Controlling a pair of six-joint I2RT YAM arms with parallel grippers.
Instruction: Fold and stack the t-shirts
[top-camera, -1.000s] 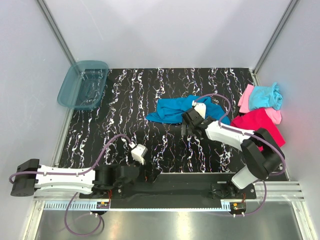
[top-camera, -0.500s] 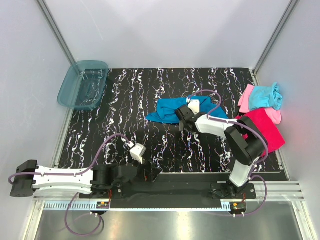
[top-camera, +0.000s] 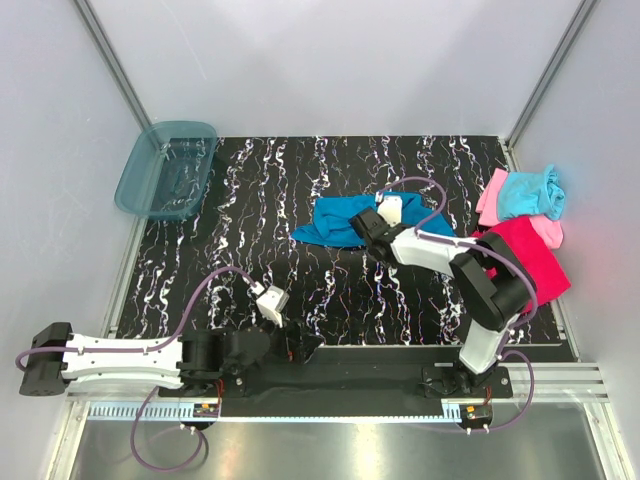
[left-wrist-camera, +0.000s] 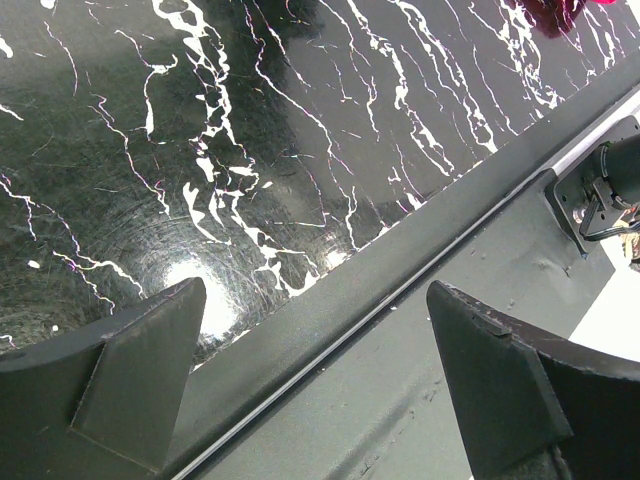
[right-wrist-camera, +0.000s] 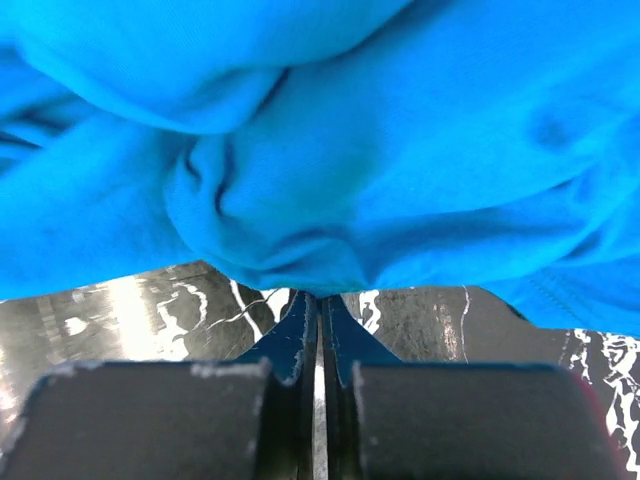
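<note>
Lying crumpled at the far centre of the black marbled worktop, the blue t-shirt sits close beside the magenta-red, light aqua and light pink t-shirts heaped at the right edge, its near fold pinched by the closed right pincer, while the left pincer hangs wide open near the front rail.

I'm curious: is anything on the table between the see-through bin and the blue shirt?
Nothing: the top view shows bare marbled table between the bin and the blue shirt.
</note>
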